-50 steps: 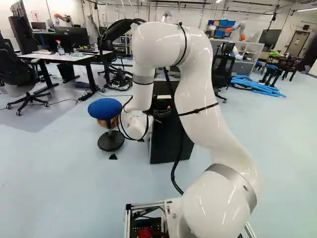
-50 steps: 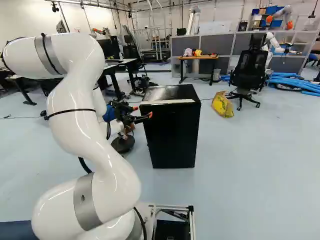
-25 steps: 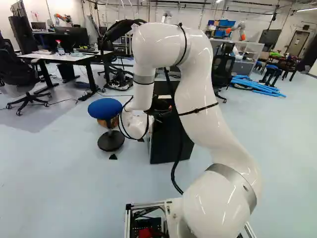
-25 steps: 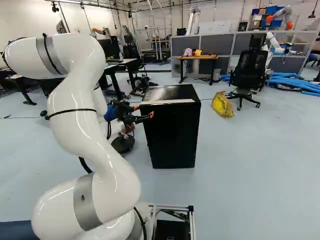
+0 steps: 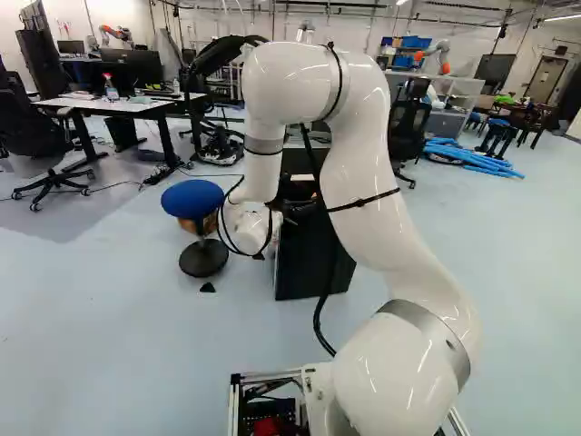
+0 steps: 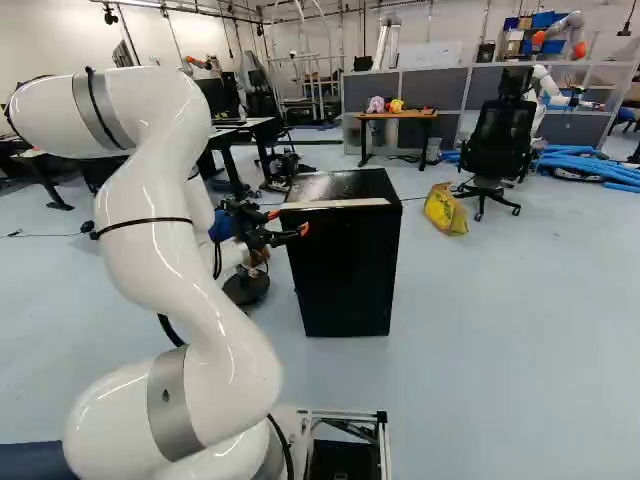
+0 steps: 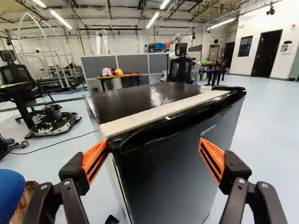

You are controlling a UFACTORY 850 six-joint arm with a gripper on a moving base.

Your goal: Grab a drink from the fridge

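Reaching for the closed fridge (image 7: 173,172) seems the step; claw (image 7: 154,145) wide, empty; next, hook the door edge, pull gently.

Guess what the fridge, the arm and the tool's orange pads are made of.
Fridge: probably painted metal or plastic; its top is glossy, with bright reflections.
Arm: a hard, glossy white shell, metal or plastic, by its sharp highlights.
Orange pads: perhaps rubber or soft plastic, matte and ribbed.
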